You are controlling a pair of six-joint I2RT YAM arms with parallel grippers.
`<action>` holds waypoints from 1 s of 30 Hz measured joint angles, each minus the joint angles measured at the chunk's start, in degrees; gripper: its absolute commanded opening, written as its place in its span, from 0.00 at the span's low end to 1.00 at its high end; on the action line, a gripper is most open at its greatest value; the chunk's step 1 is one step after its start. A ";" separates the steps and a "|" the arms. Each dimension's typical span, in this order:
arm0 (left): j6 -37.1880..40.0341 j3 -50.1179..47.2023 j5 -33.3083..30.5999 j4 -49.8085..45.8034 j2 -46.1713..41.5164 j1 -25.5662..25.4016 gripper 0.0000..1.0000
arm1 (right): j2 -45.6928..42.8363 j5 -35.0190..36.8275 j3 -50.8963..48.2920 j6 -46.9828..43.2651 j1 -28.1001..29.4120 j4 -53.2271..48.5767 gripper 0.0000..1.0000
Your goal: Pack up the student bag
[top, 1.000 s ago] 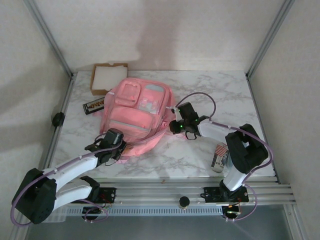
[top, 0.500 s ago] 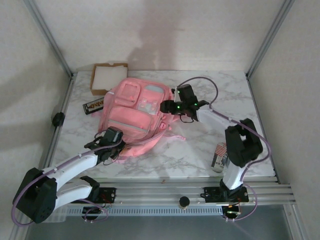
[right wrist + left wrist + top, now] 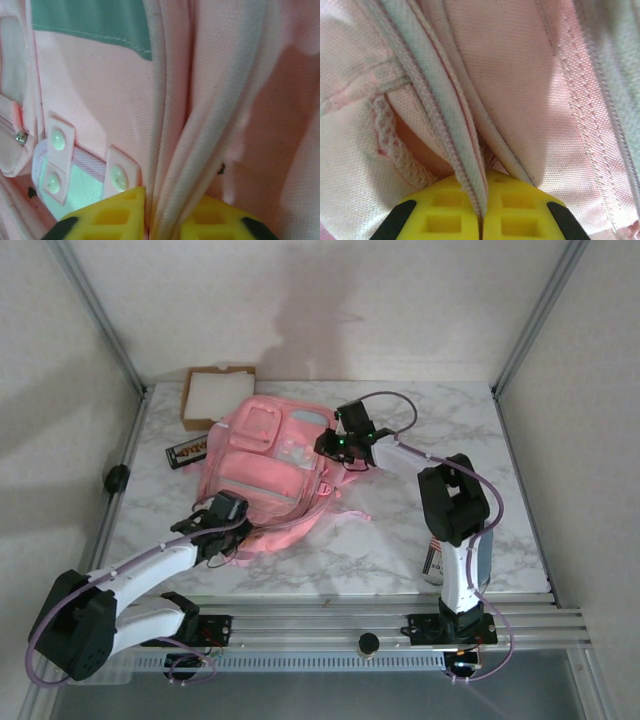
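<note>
The student bag, a large pink backpack with front pockets, lies flat on the marble table, left of centre. My left gripper is at the bag's near edge. In the left wrist view its yellow fingers are shut on a pale zip edge of the bag. My right gripper sits at the bag's far right side. In the right wrist view the right gripper is closing on a pink fold of the bag between its yellow fingers, next to a snap tab.
A cardboard box with a white pad stands behind the bag at the back left. A dark flat packet lies left of the bag. A stars-and-stripes can stands at the near right, partly behind the right arm.
My right gripper moved from right of the bag up and left onto its far right side, opened, and is now closing on the fabric. The left gripper has kept its grip at the near edge.
</note>
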 measured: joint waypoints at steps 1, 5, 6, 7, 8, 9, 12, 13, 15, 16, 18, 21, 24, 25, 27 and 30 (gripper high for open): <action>0.87 0.74 -0.04 -0.52 0.66 0.00 0.00 | -0.70 -0.35 -1.20 0.85 -0.28 1.29 0.00; 5.60 4.22 -0.04 -2.32 4.17 -0.07 0.00 | -5.95 -1.92 -8.87 2.80 -1.90 6.71 0.00; 6.95 5.42 -0.04 -2.86 5.33 -0.07 0.00 | -7.63 -1.95 -10.80 3.39 -2.34 7.06 0.00; 8.61 7.04 -0.02 -3.41 6.84 -0.09 0.00 | -9.77 -1.81 -13.09 4.04 -2.89 7.37 0.00; 10.45 8.96 -0.11 -4.00 8.52 -0.11 0.00 | -12.17 -1.68 -15.63 4.92 -3.54 7.50 0.00; 12.11 10.60 -0.42 -4.35 10.03 -0.11 0.00 | -14.53 -1.20 -18.05 5.88 -4.11 7.72 0.00; 18.47 17.25 -2.43 -3.50 15.63 0.24 0.07 | -21.88 1.27 -25.97 10.32 -5.90 9.27 0.00; 20.37 19.74 -2.62 -3.04 17.57 0.63 0.09 | -24.17 2.36 -28.89 12.44 -6.51 10.69 0.00; 23.21 23.69 -2.75 -2.29 20.48 1.40 0.20 | -27.06 4.66 -32.89 16.24 -6.91 12.74 0.00; 24.17 24.63 -3.32 -1.07 20.94 1.73 0.36 | -27.96 5.92 -34.29 18.01 -6.84 13.51 0.00; 25.07 24.74 -3.28 1.16 19.87 2.29 0.47 | -29.00 7.61 -35.80 20.76 -6.45 14.80 0.00; 23.98 24.72 -2.45 2.27 15.26 2.45 0.55 | -30.80 8.59 -38.12 24.20 -5.42 17.68 0.00; 21.18 24.74 -2.45 1.64 8.96 -0.57 0.61 | -31.89 9.09 -39.26 27.12 -4.35 18.71 0.00; 19.87 24.74 -2.29 1.60 7.39 -2.45 0.62 | -32.02 9.38 -39.47 27.96 -4.11 19.06 0.00; 16.81 24.76 -1.73 1.75 5.97 -6.99 0.62 | -32.30 10.16 -39.78 29.24 -3.67 19.37 0.00; 11.61 24.74 -0.70 2.91 7.26 -15.61 0.62 | -32.57 10.84 -39.85 30.84 -2.99 19.50 0.00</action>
